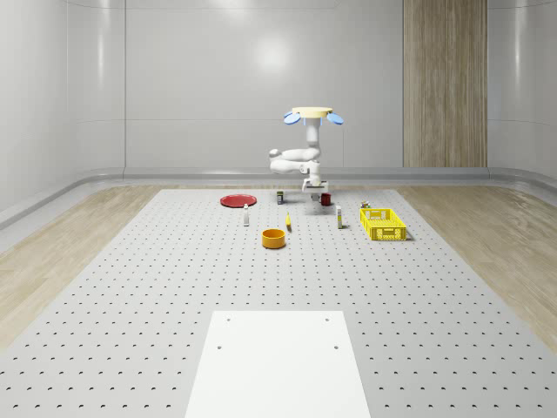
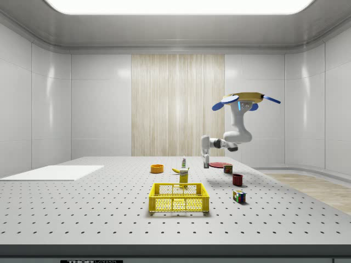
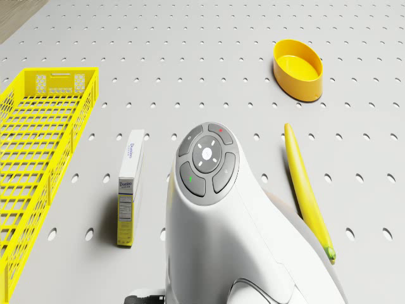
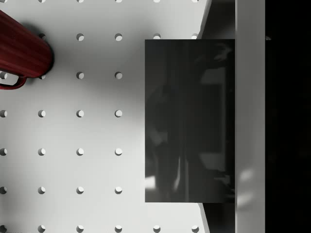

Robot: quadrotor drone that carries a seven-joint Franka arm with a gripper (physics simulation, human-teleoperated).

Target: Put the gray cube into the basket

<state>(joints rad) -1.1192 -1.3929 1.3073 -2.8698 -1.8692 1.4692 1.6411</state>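
The gray cube (image 4: 189, 121), dark and glossy, hangs close under the wrist camera, well above the perforated table, pressed against a pale finger (image 4: 250, 116). My gripper (image 1: 314, 193) is shut on it, low over the table's far part beside a red mug (image 1: 326, 199). Seen from the side, the gripper (image 2: 206, 163) points straight down. The drone (image 1: 312, 113) hovers above it with the arm bent underneath. The yellow mesh basket (image 1: 383, 224) stands nearer the camera and toward the whole-scene view's right; it also lies at the front in the side view (image 2: 180, 197).
Around the gripper lie a banana (image 3: 307, 190), an orange bowl (image 1: 274, 238), an upright white box (image 3: 130, 187), a red plate (image 1: 238, 200), a small can (image 1: 280, 197) and a coloured puzzle cube (image 2: 238, 196). A white panel (image 1: 278, 366) covers the table's near end.
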